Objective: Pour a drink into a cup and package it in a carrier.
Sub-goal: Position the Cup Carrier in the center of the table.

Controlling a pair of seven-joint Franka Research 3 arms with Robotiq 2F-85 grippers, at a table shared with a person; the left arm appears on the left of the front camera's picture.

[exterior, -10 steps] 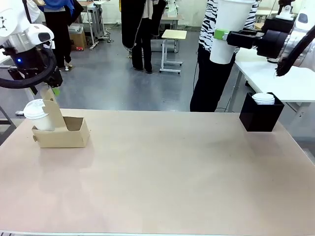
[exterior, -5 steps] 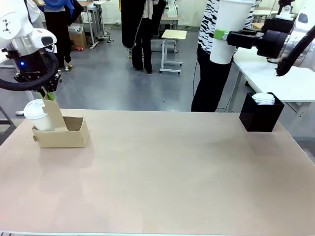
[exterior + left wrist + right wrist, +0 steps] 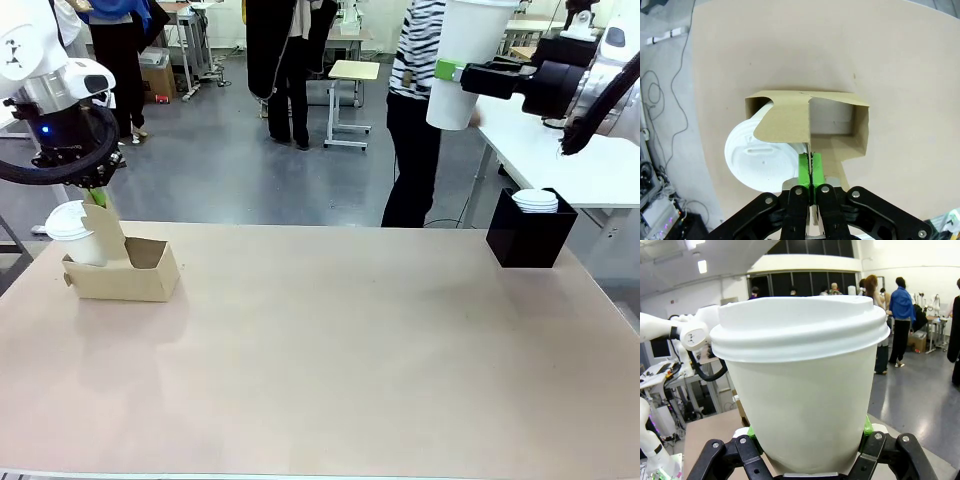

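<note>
The brown cardboard carrier (image 3: 135, 272) sits at the table's far left with a lidded white cup (image 3: 72, 232) in one hole. My left gripper (image 3: 95, 195) is shut on the carrier's tall handle tab (image 3: 785, 117). In the left wrist view, the green pads (image 3: 804, 170) pinch the tab's edge beside the cup lid (image 3: 757, 157), and the carrier's other hole (image 3: 832, 122) is empty. High at the right, my right gripper (image 3: 455, 72) is shut on a second lidded white cup (image 3: 465, 30), which looms large in the right wrist view (image 3: 800, 380). The drink is out of view.
A black open-topped box (image 3: 530, 240) with white lids in it stands at the table's far right corner. A person in a striped top (image 3: 415, 60) stands beyond the far edge. The tan tabletop (image 3: 340, 350) spreads wide between the carrier and the box.
My left gripper has closed on the carrier's handle tab, and the carrier has shifted slightly left. The right arm and its cup have held still. The person behind has stepped left.
</note>
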